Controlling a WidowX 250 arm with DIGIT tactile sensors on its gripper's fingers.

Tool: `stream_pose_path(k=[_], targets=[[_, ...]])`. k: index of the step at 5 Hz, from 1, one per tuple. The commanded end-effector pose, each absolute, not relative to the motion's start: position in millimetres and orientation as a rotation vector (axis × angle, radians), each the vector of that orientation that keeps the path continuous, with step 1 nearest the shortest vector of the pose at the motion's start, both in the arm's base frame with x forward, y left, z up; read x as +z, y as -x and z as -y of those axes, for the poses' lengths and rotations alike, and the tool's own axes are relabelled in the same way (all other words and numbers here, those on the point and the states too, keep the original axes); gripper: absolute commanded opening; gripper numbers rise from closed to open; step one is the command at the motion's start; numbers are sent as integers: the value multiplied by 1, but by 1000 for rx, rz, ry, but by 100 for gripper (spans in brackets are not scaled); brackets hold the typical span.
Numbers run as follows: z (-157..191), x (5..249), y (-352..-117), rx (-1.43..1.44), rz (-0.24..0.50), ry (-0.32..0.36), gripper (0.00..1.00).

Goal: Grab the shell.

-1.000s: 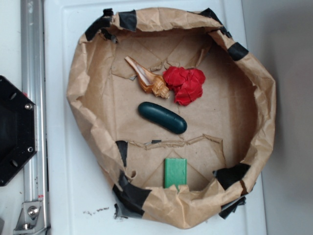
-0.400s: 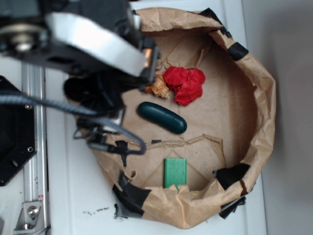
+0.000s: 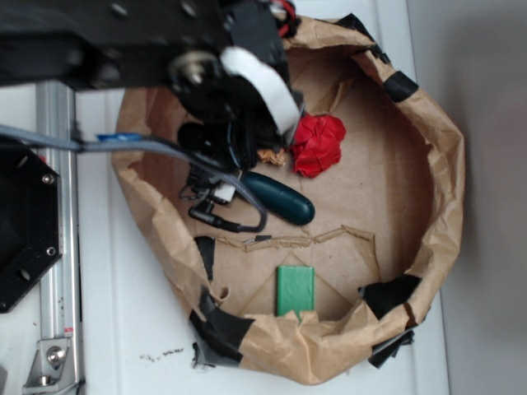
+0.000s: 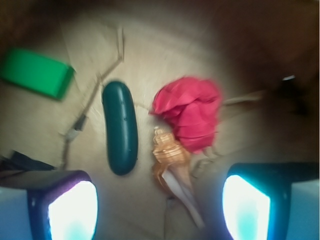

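Your fingers (image 4: 159, 207) are wide open and hold nothing, and the shell (image 4: 172, 167) lies between them touching the red paper ball (image 4: 190, 117), so you might pinch that too.

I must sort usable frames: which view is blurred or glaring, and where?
Wrist view: softly blurred throughout, the pincer fingers glare white, yet the shell is recognisable. Exterior view: the background is sharp, only the near arm is out of focus.
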State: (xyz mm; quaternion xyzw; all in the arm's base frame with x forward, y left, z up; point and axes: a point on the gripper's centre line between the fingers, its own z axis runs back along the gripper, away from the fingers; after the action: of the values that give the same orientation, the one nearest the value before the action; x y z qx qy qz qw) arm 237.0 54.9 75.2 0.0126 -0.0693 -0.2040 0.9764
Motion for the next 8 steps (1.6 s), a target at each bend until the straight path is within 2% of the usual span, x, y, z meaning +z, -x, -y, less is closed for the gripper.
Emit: stream_pose_path(k=[1,2,3,4,5,6,7,8], targets=[[-63,35,-233,-486,103,-23,100],[-69,20,-248,-514,96,-72,100],[-70,25,-260,-465,163,-91,100],[-71,27,-261,-424,173,-77,0],[-75,28,-256,-336,188,-60,0],[-76,28,-255,-264,170,-60,0],[-75,45,-248,-129,124,-35,0],[-57,94,-242,91,268,-54,0]])
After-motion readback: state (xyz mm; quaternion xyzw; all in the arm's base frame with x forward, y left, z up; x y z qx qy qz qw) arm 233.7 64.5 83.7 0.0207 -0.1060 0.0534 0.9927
